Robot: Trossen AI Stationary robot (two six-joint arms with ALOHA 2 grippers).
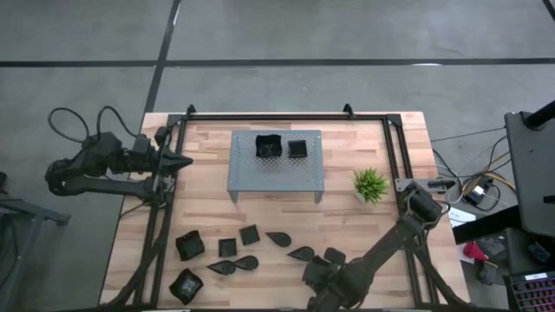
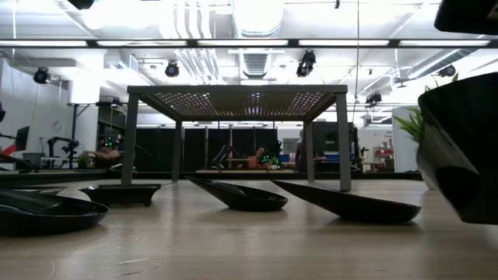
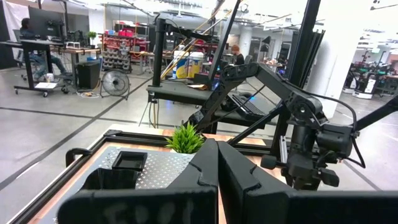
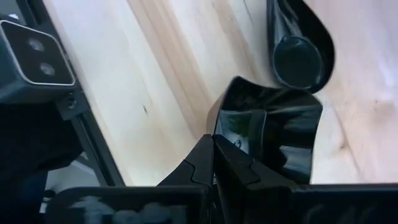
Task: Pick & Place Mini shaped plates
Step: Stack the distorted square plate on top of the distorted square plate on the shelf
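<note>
Plates: two on rack, ten on table; both arms' jaws together.

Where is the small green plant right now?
In the high view, the green plant stands on the table's right side, just right of the grey perforated rack and beyond the right arm's gripper, which is among the black plates along the near edge.

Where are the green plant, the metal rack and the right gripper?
green plant [image 1: 370, 184]: high view, middle of its leaves.
metal rack [image 1: 276, 175]: high view, bare part of its top.
right gripper [image 4: 213, 158]: right wrist view, between its closed fingertips.
</note>
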